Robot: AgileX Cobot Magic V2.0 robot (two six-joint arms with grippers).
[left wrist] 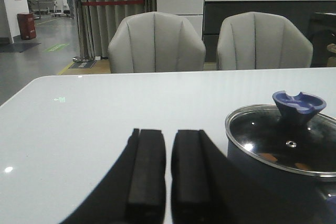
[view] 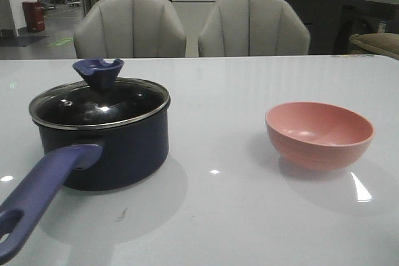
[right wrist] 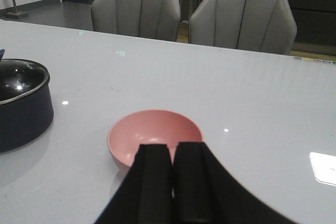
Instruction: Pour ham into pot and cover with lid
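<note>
The dark navy pot stands at the table's left, its purplish-blue handle pointing toward the front. The glass lid sits on it, with its purplish-blue knob on top. Through the lid in the left wrist view, orange ham pieces lie inside the pot. The pink bowl stands empty at the right; it also shows in the right wrist view. My left gripper is shut and empty, left of the pot. My right gripper is shut and empty, just short of the bowl. Neither gripper shows in the front view.
Two grey chairs stand behind the table's far edge. A light's reflection shines on the table near the bowl.
</note>
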